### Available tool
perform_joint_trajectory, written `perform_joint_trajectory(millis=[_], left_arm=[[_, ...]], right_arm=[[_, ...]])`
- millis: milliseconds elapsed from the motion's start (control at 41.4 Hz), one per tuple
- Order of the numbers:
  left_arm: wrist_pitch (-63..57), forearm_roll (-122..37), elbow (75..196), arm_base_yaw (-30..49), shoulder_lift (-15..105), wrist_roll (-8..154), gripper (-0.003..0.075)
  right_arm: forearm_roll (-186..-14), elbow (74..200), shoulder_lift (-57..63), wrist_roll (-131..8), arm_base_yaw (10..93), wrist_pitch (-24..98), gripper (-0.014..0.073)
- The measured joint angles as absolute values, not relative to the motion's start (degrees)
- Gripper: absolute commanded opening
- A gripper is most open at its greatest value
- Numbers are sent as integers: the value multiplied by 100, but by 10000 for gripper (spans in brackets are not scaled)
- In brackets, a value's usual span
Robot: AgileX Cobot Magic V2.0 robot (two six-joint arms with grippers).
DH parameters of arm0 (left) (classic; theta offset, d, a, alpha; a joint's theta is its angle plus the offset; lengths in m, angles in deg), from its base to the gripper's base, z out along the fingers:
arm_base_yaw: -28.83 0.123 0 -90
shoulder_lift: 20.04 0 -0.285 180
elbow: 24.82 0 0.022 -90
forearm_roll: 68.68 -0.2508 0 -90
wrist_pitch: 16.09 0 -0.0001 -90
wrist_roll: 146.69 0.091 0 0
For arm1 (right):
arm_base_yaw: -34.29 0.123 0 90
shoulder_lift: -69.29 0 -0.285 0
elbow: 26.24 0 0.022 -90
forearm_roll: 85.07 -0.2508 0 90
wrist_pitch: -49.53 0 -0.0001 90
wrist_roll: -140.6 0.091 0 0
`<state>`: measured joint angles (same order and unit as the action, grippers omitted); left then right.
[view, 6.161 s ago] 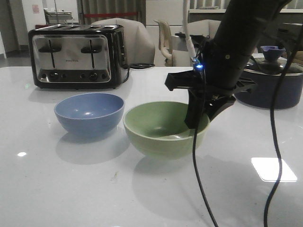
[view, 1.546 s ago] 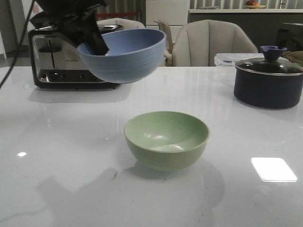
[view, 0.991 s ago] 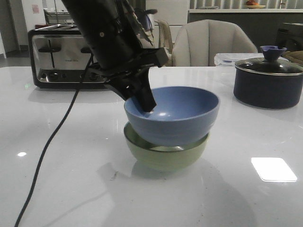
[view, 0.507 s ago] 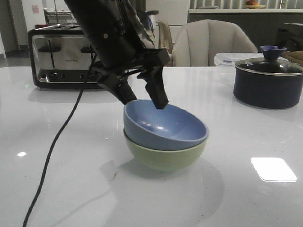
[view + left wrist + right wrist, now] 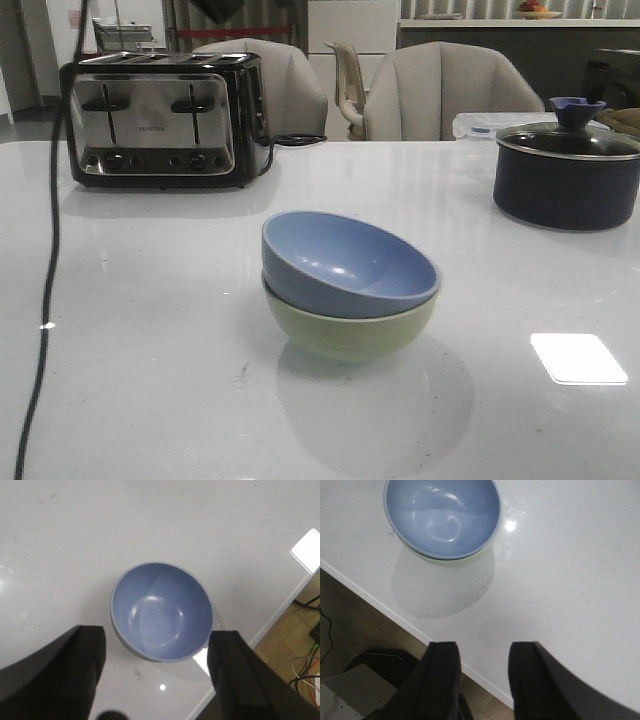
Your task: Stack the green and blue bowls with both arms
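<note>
White glossy table (image 5: 150, 330), green bowl (image 5: 345, 325) at centre, toaster (image 5: 160, 120) and navy pot (image 5: 565, 185) behind.

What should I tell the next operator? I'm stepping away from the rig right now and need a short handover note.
Left claw: open, empty, high above the blue bowl.
Right claw: open, empty, off to one side of the stack, over the table edge.
Bowls: the blue bowl sits inside the green bowl near the middle of the table, tilted, its rim not level with the green one's.
Done: the stack is made and both arms are clear.
Left: probably nothing, except perhaps levelling the blue bowl.
</note>
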<state>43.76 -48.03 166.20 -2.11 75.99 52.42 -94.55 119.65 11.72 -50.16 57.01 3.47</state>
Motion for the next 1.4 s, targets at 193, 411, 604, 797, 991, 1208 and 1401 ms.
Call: perform_joint_trajectory(millis=[193,411,604,797,991,1208,1401], left_arm=[[4376,-5539,15560,-211,6340,4770,457],[4189,-6253,14172,-211,4794,4179,457],[3871,-6286,12932,-211,3395,4106,457],[3647,-6288,11958,-211,2278,4098,456],[3437,-6296,11505,-211,1828,4098,325],[3259,-6296,11480,-211,1814,4098,132],[3208,-6296,11480,-211,1814,4098,102]], right_arm=[[-9455,11965,1172,-5016,5701,347,367],[-9455,11965,1172,-5016,5701,347,367],[-9455,11965,1172,-5016,5701,347,367],[-9455,11965,1172,-5016,5701,347,367],[-9455,11965,1172,-5016,5701,311,244],[-9455,11965,1172,-5016,5701,251,33],[-9455,11965,1172,-5016,5701,251,34]])
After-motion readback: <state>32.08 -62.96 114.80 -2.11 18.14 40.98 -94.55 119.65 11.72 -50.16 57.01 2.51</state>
